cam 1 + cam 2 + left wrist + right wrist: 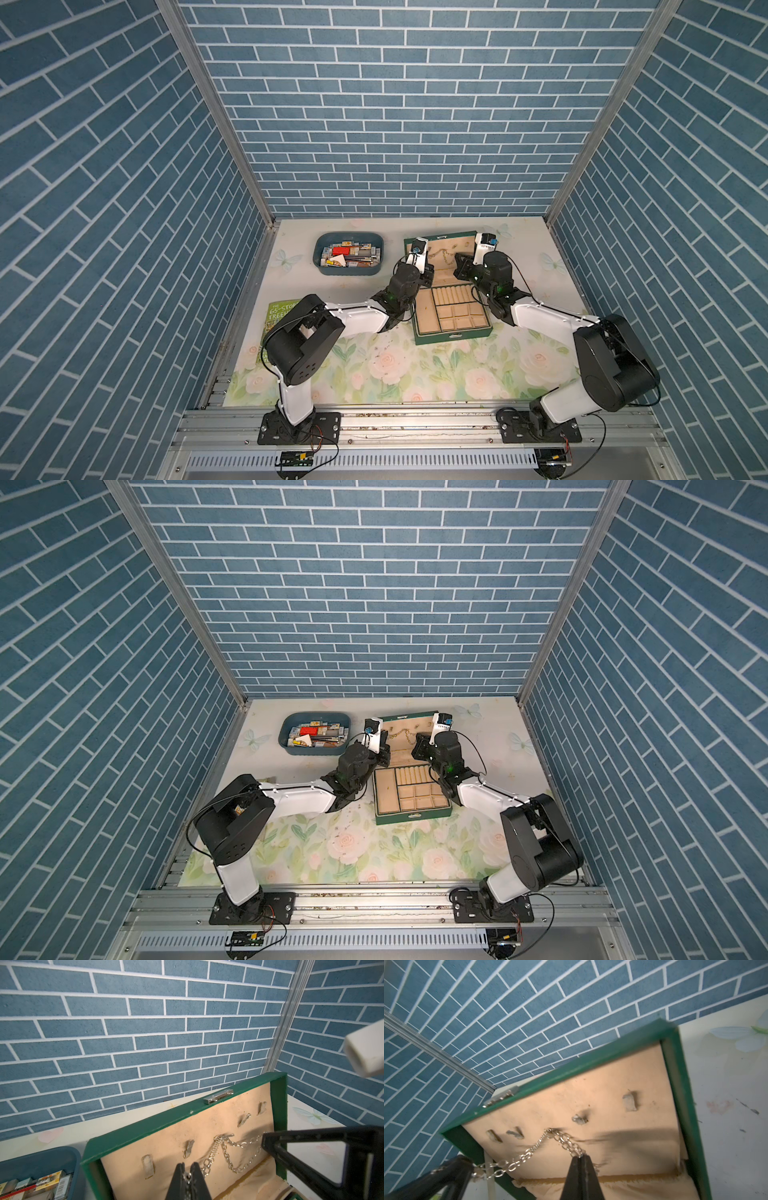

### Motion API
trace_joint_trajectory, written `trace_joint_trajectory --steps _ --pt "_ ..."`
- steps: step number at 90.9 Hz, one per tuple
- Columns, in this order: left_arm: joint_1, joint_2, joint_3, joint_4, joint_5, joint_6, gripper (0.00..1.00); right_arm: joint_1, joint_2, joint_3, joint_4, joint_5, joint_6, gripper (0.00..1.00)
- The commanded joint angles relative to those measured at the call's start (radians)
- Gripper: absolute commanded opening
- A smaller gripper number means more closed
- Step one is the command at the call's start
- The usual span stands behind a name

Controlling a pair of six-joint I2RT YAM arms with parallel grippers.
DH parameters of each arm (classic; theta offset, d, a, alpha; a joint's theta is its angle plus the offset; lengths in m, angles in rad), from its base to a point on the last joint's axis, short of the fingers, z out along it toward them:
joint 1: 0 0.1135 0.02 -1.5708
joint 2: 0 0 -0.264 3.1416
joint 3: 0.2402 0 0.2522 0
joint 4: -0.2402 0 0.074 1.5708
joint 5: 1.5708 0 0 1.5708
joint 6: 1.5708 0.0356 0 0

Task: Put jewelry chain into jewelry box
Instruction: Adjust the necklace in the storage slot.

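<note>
— On the far half of the floral table (415,374) we see the jewelry box (453,334) open, its lid (145,1131) standing up toward the back wall; the base shows beige ring rolls, one long compartment and a grid of square ones. What do we find in the lid?

— We find the jewelry chain (225,1152) there; it drapes over the middle one of five small hooks (188,1148) and sags in loops against the beige lining.

— And the fingers?

— The left gripper (188,1167) has its fingers pressed together on one strand; the right gripper (579,1156) pinches another strand at its very tips; both grips sit just in front of the lining.

— What do we have around the box?

— A blue tub (348,271) sits near it on the left arm's side, not touching, packed with small cartons, cards and a red piece; a green book (276,318) lies by the table's left edge, partly under the left arm.

— What stands in our way?

— In both top views the two wrists hang over the hinge line and cover the lid's sides, so we make out the chain only as a thin pale line between them; only the wrist views show us the two clamps; in the left wrist view the right gripper's black finger crosses the lid's corner, and the right wrist view is slightly blurred.
</note>
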Motion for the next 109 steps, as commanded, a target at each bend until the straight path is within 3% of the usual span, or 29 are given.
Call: trace_joint_trajectory --steps 1,36,49,67,94,100,109 --pt "-0.004 -0.019 -0.002 -0.015 -0.006 -0.001 0.00 -0.004 0.021 -0.007 0.012 0.010 0.018 0.00" --pt "-0.011 -0.023 0.011 -0.028 -0.003 -0.003 0.00 -0.006 0.066 0.023 -0.021 -0.002 0.021 0.00" --pt "-0.013 -0.023 0.017 -0.034 -0.006 -0.001 0.00 -0.006 0.060 0.022 -0.036 -0.003 0.020 0.20" --pt "-0.017 -0.023 0.026 -0.044 -0.006 0.002 0.00 -0.007 0.018 0.012 -0.060 0.002 0.016 0.34" --pt "-0.031 -0.038 0.039 -0.082 -0.006 -0.001 0.00 -0.012 -0.083 -0.036 -0.084 0.021 -0.013 0.40" --pt "-0.034 -0.039 0.044 -0.090 -0.005 -0.004 0.09 -0.014 -0.101 -0.048 -0.088 0.027 -0.016 0.40" --pt "-0.042 -0.033 0.061 -0.115 -0.002 -0.004 0.11 -0.014 -0.122 -0.064 -0.094 0.036 -0.017 0.40"
